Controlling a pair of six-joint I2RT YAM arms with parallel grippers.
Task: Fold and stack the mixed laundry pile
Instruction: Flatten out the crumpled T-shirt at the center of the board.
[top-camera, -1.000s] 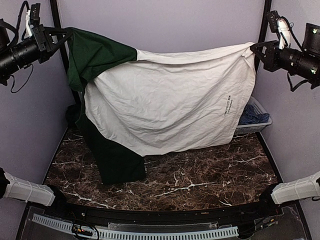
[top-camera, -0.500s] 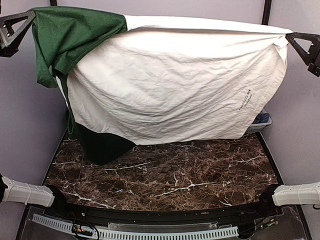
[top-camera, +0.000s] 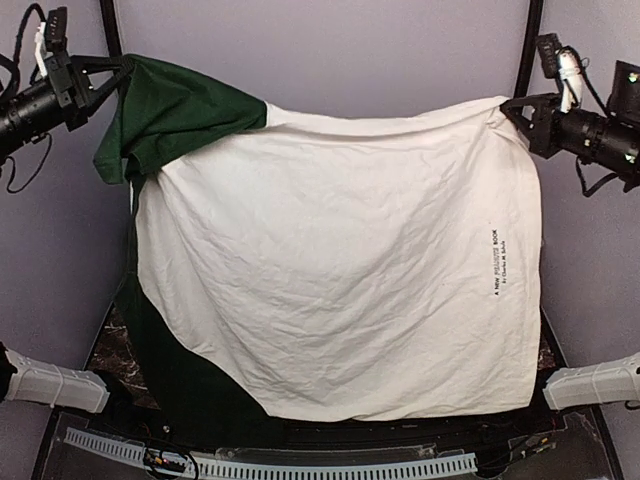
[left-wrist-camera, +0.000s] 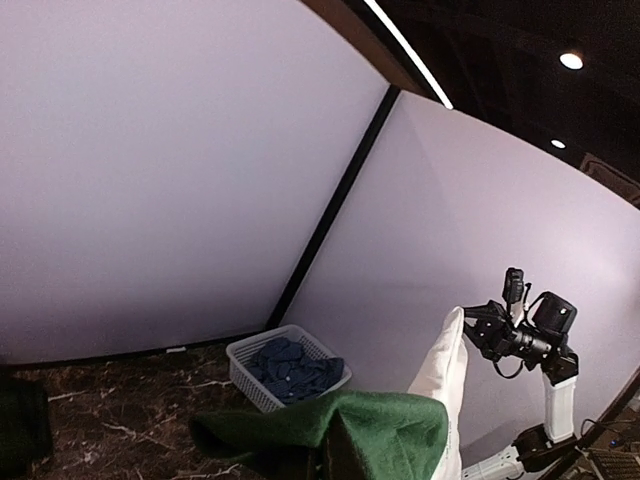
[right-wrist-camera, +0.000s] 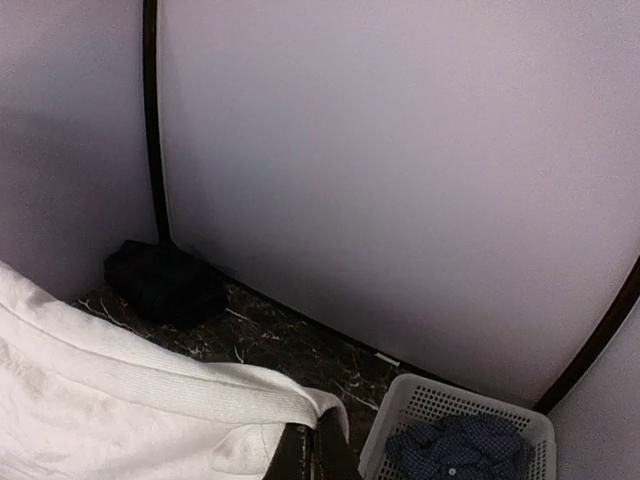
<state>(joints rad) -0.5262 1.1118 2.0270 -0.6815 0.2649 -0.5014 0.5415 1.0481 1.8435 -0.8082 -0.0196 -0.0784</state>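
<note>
Our left end effector (top-camera: 116, 64) is clamped on the dark green sleeve (top-camera: 175, 110) and our right end effector (top-camera: 507, 104) on the opposite white corner. The white-and-green garment (top-camera: 340, 280) hangs spread between them, above the marble surface (top-camera: 112, 350). Behind it, a blue shirt (left-wrist-camera: 292, 366) lies in the white lattice basket (left-wrist-camera: 243, 372).

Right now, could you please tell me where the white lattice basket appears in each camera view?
Top external: not in view; the raised white and green garment fills the picture.
Left wrist: the basket sits low centre, on the table beside the black wall post.
Right wrist: bottom right corner, blue clothing inside.
Shared landmark: that garment, at the bottom edge of both wrist views.
</note>
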